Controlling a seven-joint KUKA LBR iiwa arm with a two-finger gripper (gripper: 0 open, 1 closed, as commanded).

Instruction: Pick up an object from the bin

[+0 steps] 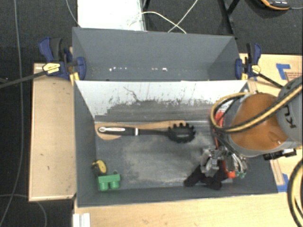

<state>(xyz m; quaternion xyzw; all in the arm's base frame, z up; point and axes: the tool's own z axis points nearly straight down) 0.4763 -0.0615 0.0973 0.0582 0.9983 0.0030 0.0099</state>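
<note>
— Where is this?
— A dark floor (28, 22) lies around a grey metal bin (147, 167) with tall sloped walls and a scuffed bottom.

— What is in the bin?
— A few things, spread apart. Along the far wall lies a long wooden spatula (156, 125). On top of it, lengthwise, is a black slotted utensil (182, 133), its silvery handle end pointing toward the bin's left wall. In the near left corner sits a green toy brick (109, 181). Just beside it, toward the far wall, is a small yellow thing (99, 166) whose kind I cannot make out.

— And the arm?
— It comes in over the right wall. Its wrist carries an orange cover (258, 126) ringed by pale yellow and black cable, and this hides much of the bin's right end. Below it, the hand (215, 167) is low in the near right corner.

— What is the hand over?
— The bottom by the near wall, right of the middle. The black, irregular shape there is the hand's own fingers.

— Is it open, closed or gripping?
— I cannot tell. The metal parts and cables there crowd together, and the black fingers blend into them.

— Is anything in the way?
— The utensil's head lies near the hand, toward the far wall, but apart from it. The brick and the yellow piece are well apart from it, at the opposite end.
</note>
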